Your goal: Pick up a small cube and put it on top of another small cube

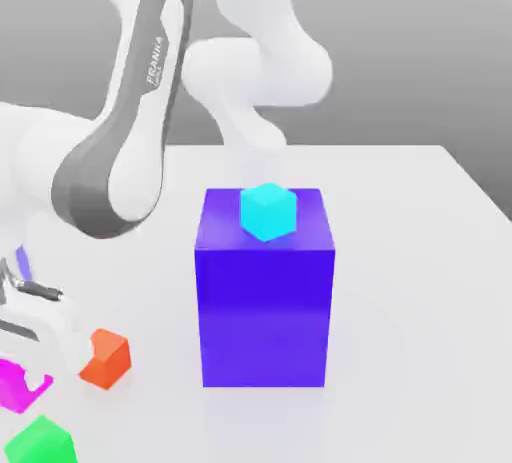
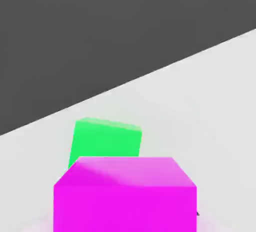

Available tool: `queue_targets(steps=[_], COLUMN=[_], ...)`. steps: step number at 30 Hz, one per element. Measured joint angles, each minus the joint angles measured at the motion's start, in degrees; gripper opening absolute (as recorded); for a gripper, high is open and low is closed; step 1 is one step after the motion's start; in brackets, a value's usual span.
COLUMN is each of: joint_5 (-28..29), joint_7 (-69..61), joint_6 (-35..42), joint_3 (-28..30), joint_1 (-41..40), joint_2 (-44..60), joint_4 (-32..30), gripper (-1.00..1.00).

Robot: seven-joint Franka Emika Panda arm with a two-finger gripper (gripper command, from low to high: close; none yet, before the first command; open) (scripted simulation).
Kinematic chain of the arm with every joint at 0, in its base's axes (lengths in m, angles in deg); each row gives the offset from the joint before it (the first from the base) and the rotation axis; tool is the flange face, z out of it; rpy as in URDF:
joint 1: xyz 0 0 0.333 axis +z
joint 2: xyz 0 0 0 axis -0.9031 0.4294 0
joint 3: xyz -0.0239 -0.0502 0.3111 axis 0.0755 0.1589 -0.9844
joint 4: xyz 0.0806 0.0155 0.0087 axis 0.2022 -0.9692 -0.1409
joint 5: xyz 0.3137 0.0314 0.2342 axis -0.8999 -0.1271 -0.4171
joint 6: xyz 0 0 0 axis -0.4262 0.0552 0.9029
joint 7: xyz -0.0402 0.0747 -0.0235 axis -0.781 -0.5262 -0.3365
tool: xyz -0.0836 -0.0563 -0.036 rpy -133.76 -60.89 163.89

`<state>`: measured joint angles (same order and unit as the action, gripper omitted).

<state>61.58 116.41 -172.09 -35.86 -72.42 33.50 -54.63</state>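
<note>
I have the gripper (image 1: 30, 366) down at the exterior view's lower left, over the magenta cube (image 1: 18, 383), and the jaws are drawn in narrow; from how the white hand sits across the cube's top I judge them closed on it, though I cannot make out the finger contact itself. The cube is held above the white table (image 1: 420, 251), near the orange cube (image 1: 105, 358) and the green cube (image 1: 42, 443), apart from both; in the hand view it sits close under the camera with the green cube just beyond it. I expect it to handle as a light, rigid block: flat faces, crisp edges, nothing to crush or bend. Its skin looks smooth and glossy, so I would treat it as slippery and take it on two opposite side faces, centred, with the pads flat rather than on a corner. A grip off centre could let it pivot or squirt out. The other small cubes share that same plain, hard look, differing in colour alone, the orange one turned a little on the table. The big blue-violet block (image 1: 265, 296) stands well apart, tall and square-sided, with a cyan cube (image 1: 268, 211) on its top face. The table is matte and featureless, a level base for stacking.
</note>
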Motion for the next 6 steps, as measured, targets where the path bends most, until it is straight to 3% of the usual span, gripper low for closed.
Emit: queue_targets(steps=[1, 6], joint_5=[-0.97, -0.97], joint_7=[-0.62, -0.62], joint_6=[-1.59, -1.59], joint_3=[-0.77, -0.77], joint_1=[-0.47, -0.47], joint_2=[1.92, 1.92], joint_4=[0.26, 0.26], gripper=[1.0, 1.0])
